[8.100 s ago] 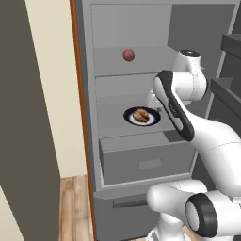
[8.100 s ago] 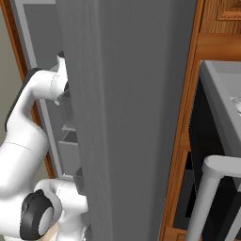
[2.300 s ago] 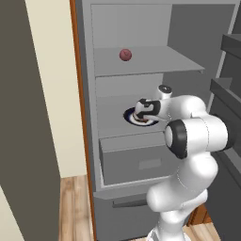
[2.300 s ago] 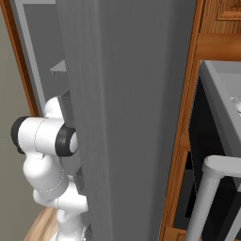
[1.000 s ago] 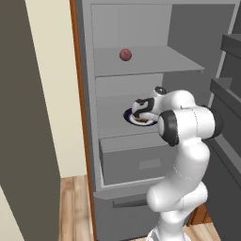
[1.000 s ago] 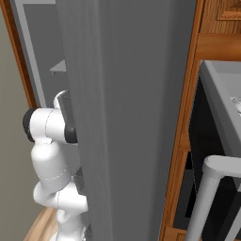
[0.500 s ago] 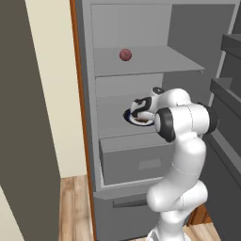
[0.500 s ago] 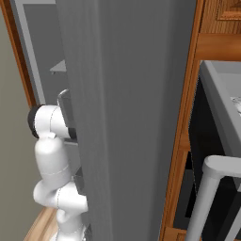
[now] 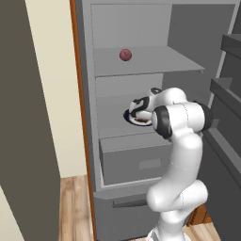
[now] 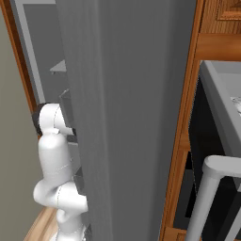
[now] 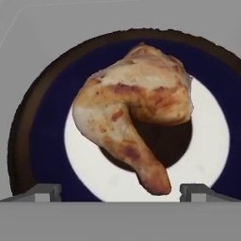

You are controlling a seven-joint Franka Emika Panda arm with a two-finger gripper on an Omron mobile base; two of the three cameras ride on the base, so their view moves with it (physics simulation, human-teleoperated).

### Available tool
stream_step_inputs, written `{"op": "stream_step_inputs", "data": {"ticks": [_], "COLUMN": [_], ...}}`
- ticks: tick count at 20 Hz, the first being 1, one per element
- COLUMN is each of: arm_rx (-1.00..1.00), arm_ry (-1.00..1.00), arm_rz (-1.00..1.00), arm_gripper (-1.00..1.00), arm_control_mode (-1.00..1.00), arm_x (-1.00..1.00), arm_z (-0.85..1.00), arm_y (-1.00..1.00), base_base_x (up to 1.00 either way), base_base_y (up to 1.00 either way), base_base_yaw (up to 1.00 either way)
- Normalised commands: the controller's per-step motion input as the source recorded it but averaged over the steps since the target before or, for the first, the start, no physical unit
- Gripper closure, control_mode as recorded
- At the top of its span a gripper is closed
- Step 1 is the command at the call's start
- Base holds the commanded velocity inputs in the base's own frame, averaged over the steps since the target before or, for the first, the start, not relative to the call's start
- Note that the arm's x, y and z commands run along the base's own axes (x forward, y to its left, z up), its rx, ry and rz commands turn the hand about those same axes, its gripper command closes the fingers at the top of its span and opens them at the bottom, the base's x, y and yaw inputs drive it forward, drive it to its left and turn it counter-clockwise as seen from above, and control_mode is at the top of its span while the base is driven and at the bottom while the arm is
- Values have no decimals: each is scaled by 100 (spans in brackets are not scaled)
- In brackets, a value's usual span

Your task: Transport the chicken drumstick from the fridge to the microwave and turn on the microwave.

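Clearly the pick-up step is in hand: the gripper [image 9: 137, 109] is held inside the fridge [image 9: 188, 56], at the centre of the left base view, poised over the plate [image 9: 130, 115] on the middle shelf. In the hand view the chicken drumstick [image 11: 134, 113] is seen lying on that plate [image 11: 44, 141], its thick end toward the upper right of the frame and its narrow bone end pointing to the lower middle, between the two fingertips [image 11: 42, 192] at the bottom corners. The jaws are spread to their widest and nothing is clasped between them. For the next move, a further descent is judged to be called for, so that the fingers straddle the meat before being closed, after which it must be lifted out and carried to the microwave. How near the fingertips stand to the meat cannot be told with certainty, since the wrist blocks that spot in the left base view. A small reddish ball [image 9: 125, 54] is seen on the upper shelf, well apart from the plate. In the right base view the fridge door [image 10: 136, 117] covers most of the frame, and the arm [image 10: 54, 155] is cut off behind its edge at the lower left.
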Motion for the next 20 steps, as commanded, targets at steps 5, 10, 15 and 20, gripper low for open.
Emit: {"op": "stream_step_inputs", "data": {"ticks": [5,10,15,20], "arm_rx": [0,0,0,0], "arm_ry": [0,0,0,0], "arm_rz": [0,0,0,0], "arm_gripper": [-100,-100,-100,-100], "arm_control_mode": [-100,-100,-100,-100], "arm_x": [15,13,15,15], "arm_z": [-9,-10,-10,-9], "arm_y": [0,0,0,0], "base_base_x": [0,0,0,0], "base_base_y": [0,0,0,0], "base_base_yaw": [0,0,0,0]}}
